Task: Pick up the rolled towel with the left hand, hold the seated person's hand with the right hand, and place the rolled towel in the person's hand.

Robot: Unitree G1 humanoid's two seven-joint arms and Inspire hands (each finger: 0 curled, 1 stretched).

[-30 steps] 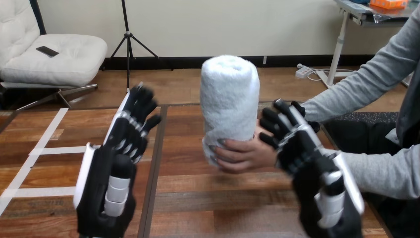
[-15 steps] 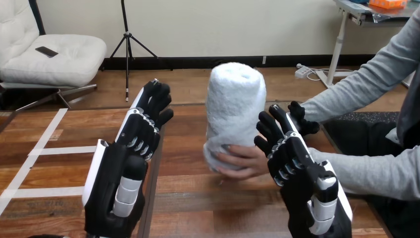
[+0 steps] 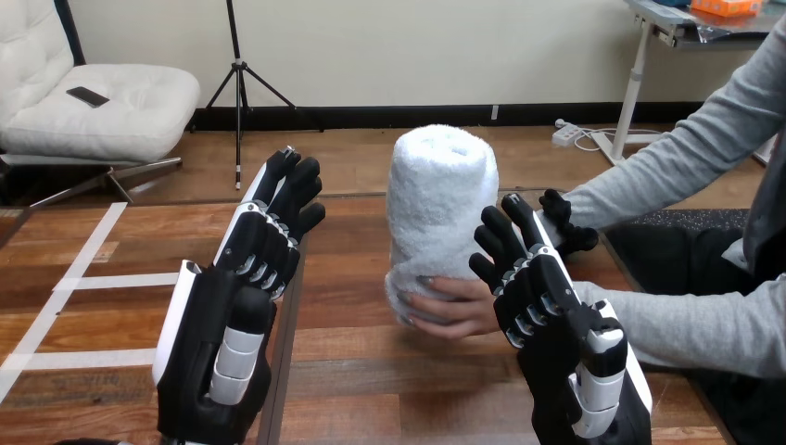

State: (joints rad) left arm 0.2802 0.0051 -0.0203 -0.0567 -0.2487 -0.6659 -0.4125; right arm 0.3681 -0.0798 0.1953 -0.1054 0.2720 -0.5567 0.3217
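Wooden planks make up the worktop [image 3: 371,371], with strips of white tape [image 3: 111,281] across its left part and a dark seam running away from the robot near the middle.

At the centre the towel [image 3: 442,209], white and rolled, stands upright with its open end facing up. The person's hand [image 3: 454,311] grips it round the bottom, fingers curled across the front of the roll, fingertips reaching its left side. Whether the roll's base rests on the wood or is held just above it cannot be told. The wrist runs off to the right into a grey sleeve [image 3: 704,324].

The left hand [image 3: 222,334] is raised over the left part of the worktop, its back and white shell toward the camera. Its fingers [image 3: 287,199] are straight and close together, pointing up and away, and they hold nothing. It is to the left of the towel and apart from it, with bare wood showing between them.

The right hand [image 3: 575,362] is raised just right of the towel, back toward the camera too. Its fingers [image 3: 505,246] are spread and nearly straight, pointing up and to the left, with the thumb folded low by the wrist. They overlap the person's wrist and the back of the person's hand; they are not curled round it, and whether they touch it cannot be told. The fingertips lie close beside the towel's right edge.
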